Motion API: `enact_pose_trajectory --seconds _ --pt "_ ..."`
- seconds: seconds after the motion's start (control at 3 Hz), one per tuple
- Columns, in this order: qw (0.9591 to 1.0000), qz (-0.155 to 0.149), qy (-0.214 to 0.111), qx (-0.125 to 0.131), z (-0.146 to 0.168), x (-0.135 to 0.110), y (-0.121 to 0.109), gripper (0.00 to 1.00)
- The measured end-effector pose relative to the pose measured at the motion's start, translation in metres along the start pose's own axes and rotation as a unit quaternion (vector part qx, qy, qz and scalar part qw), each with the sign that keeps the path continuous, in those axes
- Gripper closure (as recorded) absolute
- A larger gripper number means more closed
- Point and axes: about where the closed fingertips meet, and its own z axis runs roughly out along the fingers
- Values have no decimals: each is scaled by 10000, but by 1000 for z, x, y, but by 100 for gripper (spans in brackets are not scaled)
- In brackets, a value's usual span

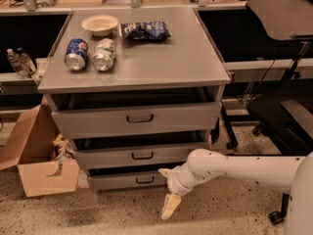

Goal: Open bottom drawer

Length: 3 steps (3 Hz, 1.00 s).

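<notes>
The bottom drawer (117,181) is the lowest, shallowest grey front of the cabinet, with a small black pull handle (145,179) at its centre. Its front stands nearly flush under the middle drawer (112,156). My gripper (167,190) is low, just right of the bottom drawer's front, at the end of my white arm (234,166), which reaches in from the right. Its fingers are spread. One cream fingertip (169,207) points down toward the floor and the other (164,171) sits by the drawer's right end. It holds nothing and is a short way right of the handle.
The top drawer (139,118) is the tallest. On the cabinet top are two cans (90,54), a bowl (100,24) and a snack bag (145,30). An open cardboard box (34,153) stands at the left. An office chair (288,116) stands at the right. The floor is speckled.
</notes>
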Motion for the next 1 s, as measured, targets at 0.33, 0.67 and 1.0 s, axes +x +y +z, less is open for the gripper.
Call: enact_pose_trajectory --seconds 0.33,0.67,1.0 --pt "9999 97 21 14 9 9 -3 0" --pt "9985 111 485 221 46 59 -40 0" --pt "9951 125 920 329 75 129 -70 0"
